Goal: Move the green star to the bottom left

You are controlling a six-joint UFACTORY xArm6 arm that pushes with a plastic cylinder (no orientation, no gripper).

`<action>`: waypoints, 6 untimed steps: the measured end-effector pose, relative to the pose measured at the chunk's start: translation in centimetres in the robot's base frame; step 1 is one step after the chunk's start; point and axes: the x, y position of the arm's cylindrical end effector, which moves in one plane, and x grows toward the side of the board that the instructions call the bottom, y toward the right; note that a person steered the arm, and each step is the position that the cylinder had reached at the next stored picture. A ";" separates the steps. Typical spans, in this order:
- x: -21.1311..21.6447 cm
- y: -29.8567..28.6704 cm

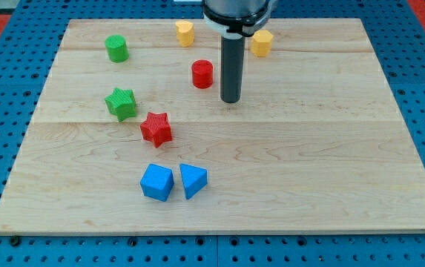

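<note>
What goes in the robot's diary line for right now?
tip: right of red cylinder, touching nothing | green star: upper left, unmoved | red star: beside it

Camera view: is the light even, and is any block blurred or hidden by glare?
Camera view: light is soft and even, shadows short; no glare on the wooden board; the green star and red star are sharp; my tip is clear, but the arm's upper part is cut off at the view's top.
</note>
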 end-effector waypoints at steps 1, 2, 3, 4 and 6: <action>1.0 -3.6; -1.6 -11.5; -1.0 -18.1; 2.7 -18.6; 7.6 -15.6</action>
